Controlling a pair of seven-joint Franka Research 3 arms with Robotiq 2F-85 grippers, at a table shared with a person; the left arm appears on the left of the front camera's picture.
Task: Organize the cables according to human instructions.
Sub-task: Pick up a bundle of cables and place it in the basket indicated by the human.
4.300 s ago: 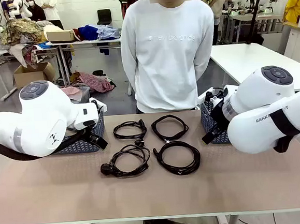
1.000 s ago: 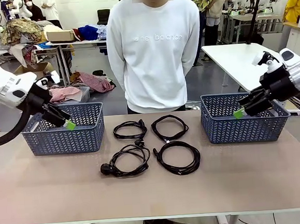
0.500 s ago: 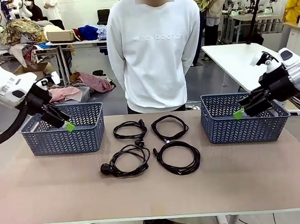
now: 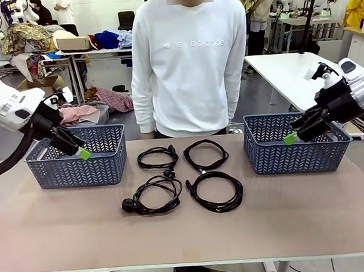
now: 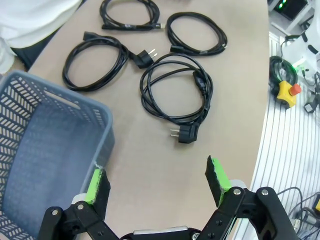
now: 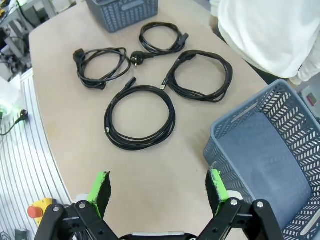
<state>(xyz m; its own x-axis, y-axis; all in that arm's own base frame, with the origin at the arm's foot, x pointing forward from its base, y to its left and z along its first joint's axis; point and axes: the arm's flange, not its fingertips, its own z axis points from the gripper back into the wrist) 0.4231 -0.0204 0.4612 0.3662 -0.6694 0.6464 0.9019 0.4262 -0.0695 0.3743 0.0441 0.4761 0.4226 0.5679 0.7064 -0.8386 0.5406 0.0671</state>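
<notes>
Four black coiled cables lie in a square at the table's middle: back left, back right, front left with a chunky plug, front right. My left gripper hangs open over the left blue-grey basket, holding nothing. In the left wrist view its green pads stand wide apart above the basket's corner, and the nearest cable's plug lies just beyond. My right gripper hangs open over the right basket. It shows again as empty, with a coil ahead.
A person in a white sweatshirt stands at the far edge behind the cables, arms down. Both baskets look empty. Bare tabletop stretches in front of the cables. Beyond the table's edge a yellow and red stop button sits on a ribbed surface.
Since the oldest frame both arms have swung outwards from in front of the baskets to hang over them. Over the last second the arms are still, and the person has shifted slightly.
</notes>
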